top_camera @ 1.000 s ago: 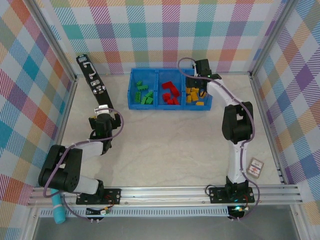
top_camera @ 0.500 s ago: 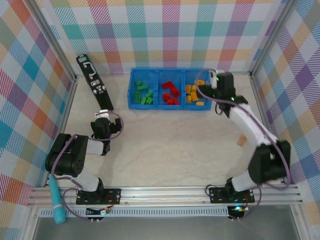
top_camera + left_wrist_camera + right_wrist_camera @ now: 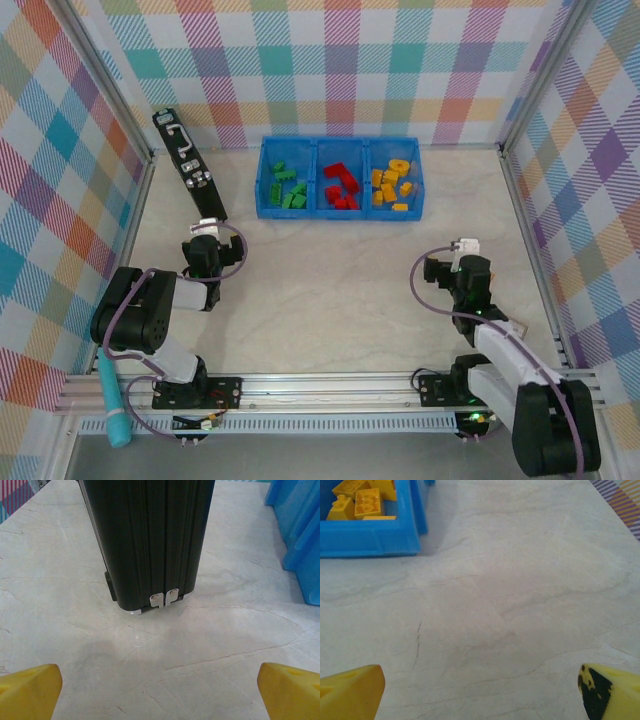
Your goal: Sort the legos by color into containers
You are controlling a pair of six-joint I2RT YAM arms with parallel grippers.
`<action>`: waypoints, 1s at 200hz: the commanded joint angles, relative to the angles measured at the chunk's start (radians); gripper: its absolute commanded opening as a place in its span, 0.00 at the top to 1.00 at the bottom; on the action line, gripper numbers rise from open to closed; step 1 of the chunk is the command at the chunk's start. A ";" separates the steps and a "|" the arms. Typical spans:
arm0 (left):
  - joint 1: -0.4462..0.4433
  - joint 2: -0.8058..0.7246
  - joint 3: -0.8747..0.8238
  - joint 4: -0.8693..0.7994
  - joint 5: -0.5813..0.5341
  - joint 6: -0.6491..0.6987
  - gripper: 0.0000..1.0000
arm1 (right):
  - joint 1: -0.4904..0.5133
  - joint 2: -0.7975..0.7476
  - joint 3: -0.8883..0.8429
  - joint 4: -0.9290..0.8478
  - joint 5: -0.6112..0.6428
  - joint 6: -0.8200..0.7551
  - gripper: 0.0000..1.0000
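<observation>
Your studded plastic legos (image 3: 341, 186) sit colour-sorted in the three rectangular compartments (image 3: 367, 165) of the blue tray (image 3: 338, 213). Your left tool (image 3: 160, 690) and right tool (image 3: 480, 690) gape wide, empty, over the marbled surface (image 3: 330, 300).

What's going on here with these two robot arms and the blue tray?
Two robot arms are sorting small studded plastic bricks by colour into a low blue plastic tray. Green bricks lie in its left compartment, red bricks in the middle, yellow-orange bricks in the right, so the sorting looks done. The left gripper and right gripper are both open and empty, low over the pale stone-look tabletop.
</observation>
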 commanded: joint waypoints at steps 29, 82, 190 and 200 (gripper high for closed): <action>0.002 -0.013 0.004 0.040 0.009 -0.004 0.00 | -0.012 0.272 0.063 0.390 -0.180 -0.045 0.01; 0.002 -0.011 0.007 0.037 0.009 -0.003 0.00 | -0.046 0.601 0.160 0.593 -0.274 -0.040 0.01; 0.016 -0.007 0.015 0.022 0.034 -0.012 0.00 | -0.079 0.597 0.213 0.475 -0.290 -0.009 0.01; 0.016 -0.008 0.015 0.022 0.034 -0.011 0.00 | -0.079 0.597 0.210 0.480 -0.290 -0.007 0.01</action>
